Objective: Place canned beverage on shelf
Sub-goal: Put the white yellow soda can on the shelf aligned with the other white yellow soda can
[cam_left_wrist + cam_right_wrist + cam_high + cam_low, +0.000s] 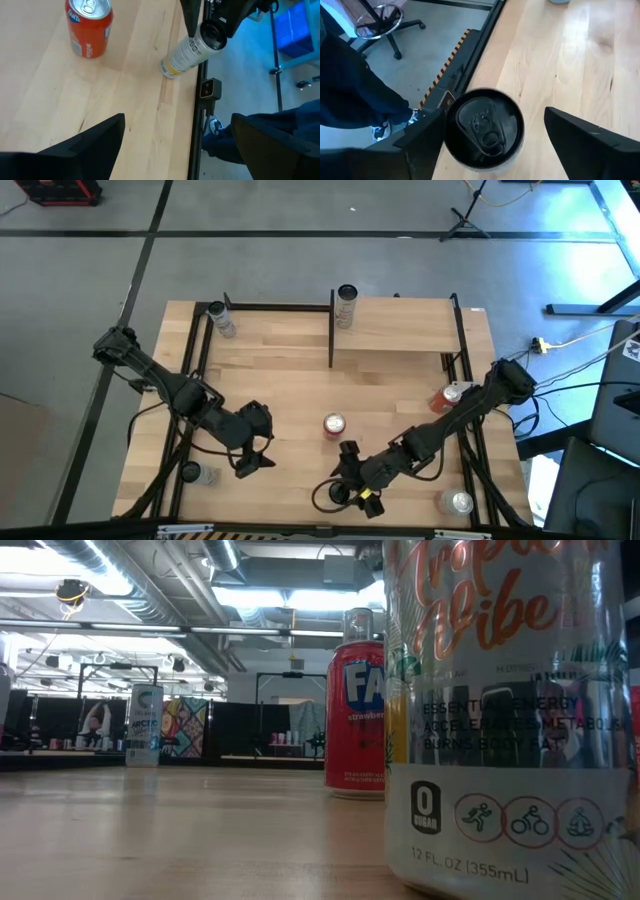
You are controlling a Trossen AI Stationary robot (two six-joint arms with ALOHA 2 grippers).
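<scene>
Black-topped round can [484, 126] stands between right pincer's [490, 135] spread fingers.

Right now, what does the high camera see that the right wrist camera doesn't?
Only the high view: the shelf with a tall can on it, a red Fanta can, and the waiting left end effector. Only the right wrist view: a person's shoe and a chair base. Both: the black can between the fingers of the open right end effector.
</scene>
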